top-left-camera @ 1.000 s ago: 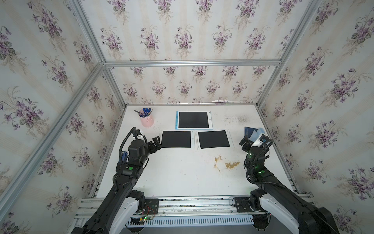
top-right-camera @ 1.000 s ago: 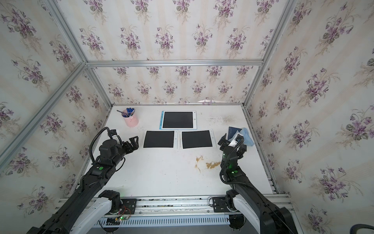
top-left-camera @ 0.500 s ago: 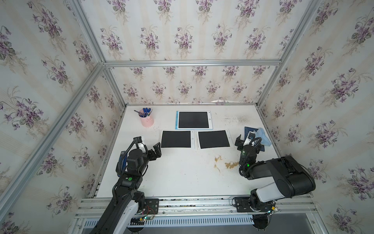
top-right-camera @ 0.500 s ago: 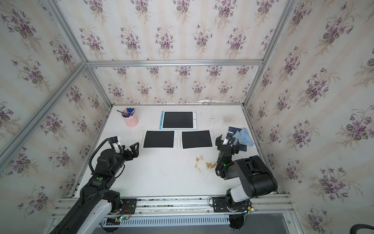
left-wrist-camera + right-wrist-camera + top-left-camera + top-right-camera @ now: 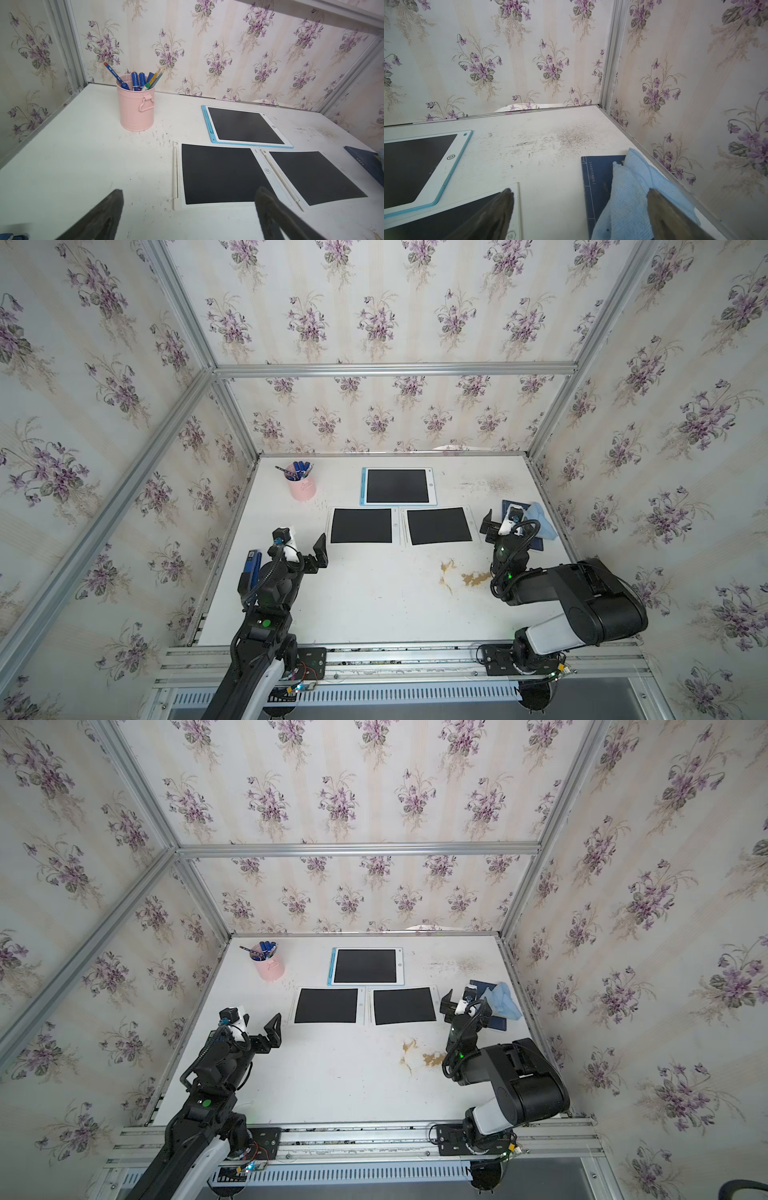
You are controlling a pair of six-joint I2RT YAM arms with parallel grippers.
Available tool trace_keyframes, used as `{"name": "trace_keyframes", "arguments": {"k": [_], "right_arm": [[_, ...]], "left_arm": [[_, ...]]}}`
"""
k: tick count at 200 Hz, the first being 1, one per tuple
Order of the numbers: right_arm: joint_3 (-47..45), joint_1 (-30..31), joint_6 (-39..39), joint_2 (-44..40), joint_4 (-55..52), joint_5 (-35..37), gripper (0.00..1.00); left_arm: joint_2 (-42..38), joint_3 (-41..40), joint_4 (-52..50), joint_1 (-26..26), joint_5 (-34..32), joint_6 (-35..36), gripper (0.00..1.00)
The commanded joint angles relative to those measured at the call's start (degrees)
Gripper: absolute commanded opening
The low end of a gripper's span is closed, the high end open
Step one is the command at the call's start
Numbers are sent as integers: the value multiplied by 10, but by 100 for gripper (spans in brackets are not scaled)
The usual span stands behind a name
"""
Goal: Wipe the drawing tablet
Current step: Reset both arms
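Three drawing tablets with dark screens lie flat at the back of the table: a blue-edged one (image 5: 398, 486) (image 5: 245, 124) (image 5: 415, 166) and, in front of it, two white ones side by side (image 5: 361, 525) (image 5: 439, 525). A light blue cloth (image 5: 540, 520) (image 5: 629, 187) lies crumpled on a dark blue book (image 5: 536, 545) at the right. My right gripper (image 5: 503, 522) (image 5: 580, 192) stands open between the right white tablet and the cloth, one finger in front of the cloth. My left gripper (image 5: 305, 549) (image 5: 190, 192) is open and holds nothing, just left of the left white tablet (image 5: 218, 172).
A pink cup of pens (image 5: 302, 487) (image 5: 136, 108) stands at the back left. A blue object (image 5: 251, 568) lies by the left wall beside my left arm. Brown stains (image 5: 465, 576) mark the table near my right arm. Papered walls close in three sides.
The right arm has folded down low at the near right, its gripper shifting slightly left beside the cloth. The left arm has drawn back a little. Both grippers stay open.
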Motion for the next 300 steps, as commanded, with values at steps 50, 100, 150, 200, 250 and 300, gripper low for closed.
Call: {"name": "trace_keyframes", "arguments": {"k": [50, 100, 150, 200, 250, 300], "right_arm": [[-5, 1, -13, -4, 23, -12, 100], [-80, -7, -7, -6, 154, -46, 100], [-126, -102, 81, -28, 190, -152, 100], [-13, -85, 16, 6, 0, -263, 100], [1, -86, 60, 15, -12, -149, 100], [-3, -79, 51, 17, 11, -142, 100]], "left_arm": [[114, -102, 319, 2, -30, 140, 100], [163, -93, 360, 2, -19, 165, 100], [202, -84, 370, 2, -35, 156, 100], [200, -84, 346, 2, -37, 158, 100], [323, -70, 440, 3, -45, 148, 100], [469, -20, 502, 4, -7, 182, 100]]}}
